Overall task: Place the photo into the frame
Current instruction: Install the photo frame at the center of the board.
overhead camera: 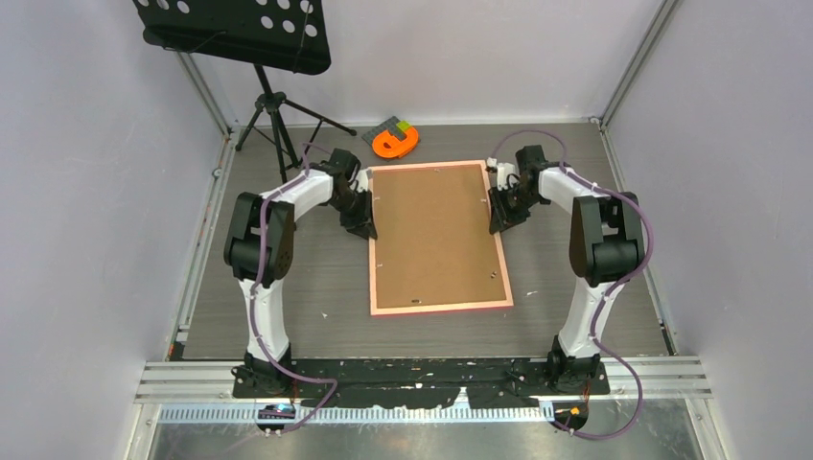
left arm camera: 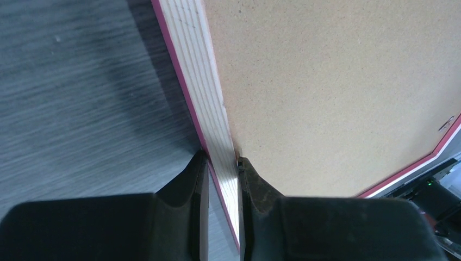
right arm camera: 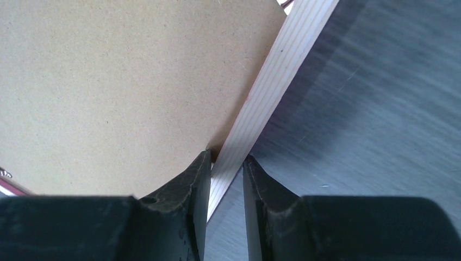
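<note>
left gripper: jaws nearly closed, pinching the left rail of the frame, one finger on the outer edge, one on the inner edge against the backing board. right gripper: same on the right rail, narrow gap, both fingers on the wood. The grip is symmetric, on the far half of both long sides. I read it as a two-arm hold so the thin frame can be lifted or flipped without twisting. The frame lies flat on the table, back up, board seated inside it, between the two arms. The photo shows in no view; can't tell whether it's under the board. Risk: a narrow rail slipping out of the pinch.
</note>
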Controlling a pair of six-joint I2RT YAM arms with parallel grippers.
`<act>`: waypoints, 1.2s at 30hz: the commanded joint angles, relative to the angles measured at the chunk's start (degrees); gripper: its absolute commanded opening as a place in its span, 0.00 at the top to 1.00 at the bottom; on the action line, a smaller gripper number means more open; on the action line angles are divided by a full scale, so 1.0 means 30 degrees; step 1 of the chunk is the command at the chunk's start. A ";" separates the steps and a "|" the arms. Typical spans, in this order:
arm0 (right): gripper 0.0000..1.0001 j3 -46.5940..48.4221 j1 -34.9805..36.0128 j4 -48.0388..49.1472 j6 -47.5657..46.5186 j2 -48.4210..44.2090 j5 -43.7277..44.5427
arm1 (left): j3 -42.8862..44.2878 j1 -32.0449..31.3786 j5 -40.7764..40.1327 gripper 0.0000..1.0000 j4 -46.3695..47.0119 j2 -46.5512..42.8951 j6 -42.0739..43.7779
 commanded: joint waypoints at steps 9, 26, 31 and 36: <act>0.42 0.1185 0.0109 0.0939 -0.0585 -0.1580 0.0841 | 0.0728 -0.0108 0.0558 0.64 0.0740 -0.0619 -0.0309; 0.18 -0.5448 0.0073 0.0394 -0.2073 -0.9460 0.0344 | -0.1351 -0.0115 -0.0562 0.06 -0.0167 -0.3635 0.1528; 0.17 -0.7587 0.0103 0.0246 -0.3466 -1.1181 -0.0177 | -0.3073 -0.0137 -0.0707 0.05 -0.0128 -0.4703 0.2234; 0.16 -0.8772 0.0149 0.0330 -0.4162 -1.1609 -0.0201 | -0.4289 -0.0210 -0.0769 0.06 0.0048 -0.4816 0.2534</act>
